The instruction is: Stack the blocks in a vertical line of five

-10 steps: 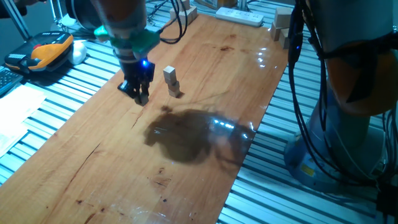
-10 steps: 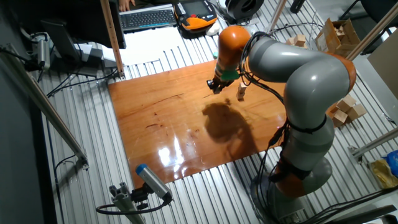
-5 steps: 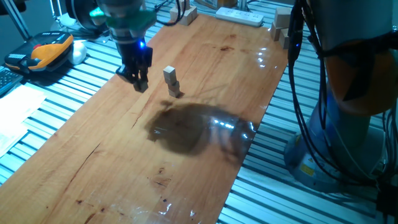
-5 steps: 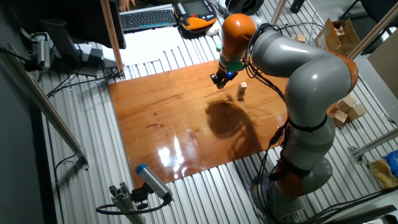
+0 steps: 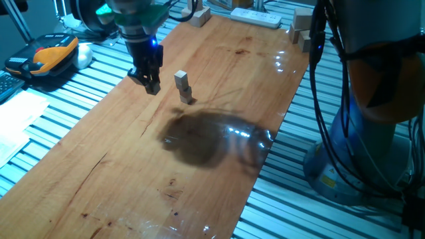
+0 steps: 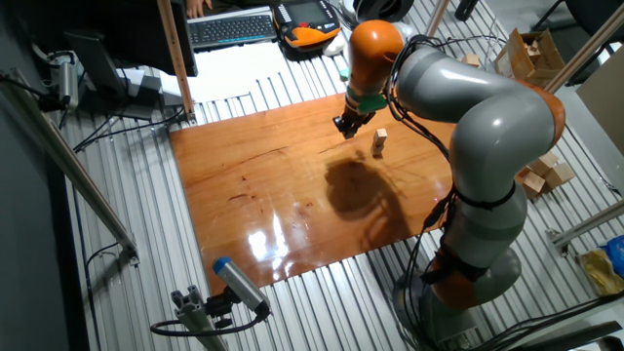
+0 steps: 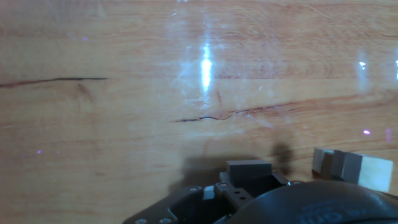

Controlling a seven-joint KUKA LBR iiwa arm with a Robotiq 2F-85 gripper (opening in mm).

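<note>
blocks (image 5: pixel 182 86) are standing as a short stack on the wooden tabletop (image 5: pixel 199 153), a paler cube sitting slightly askew on top of the lower ones, and we cannot tell exactly how many are in it. from the other fixed view the stack (image 6: pixel 379 142) is showing just beside the arm's dark shadow. our gripper (image 5: pixel 149 84) is hanging above the board, near the stack but apart from it, on its left in one fixed view. in the hand view our gripper (image 7: pixel 247 174) is closing its fingers on one small block (image 7: pixel 248 168), the cube sitting pinched between the fingertips with its top face showing. the stack (image 7: pixel 345 168) is appearing at the lower right of that view, off to the side of the held cube. larger pale wooden blocks (image 5: pixel 302 25) are lying at the far edge of the table, well apart from the stack, next to a white power strip (image 5: pixel 255 16).
</note>
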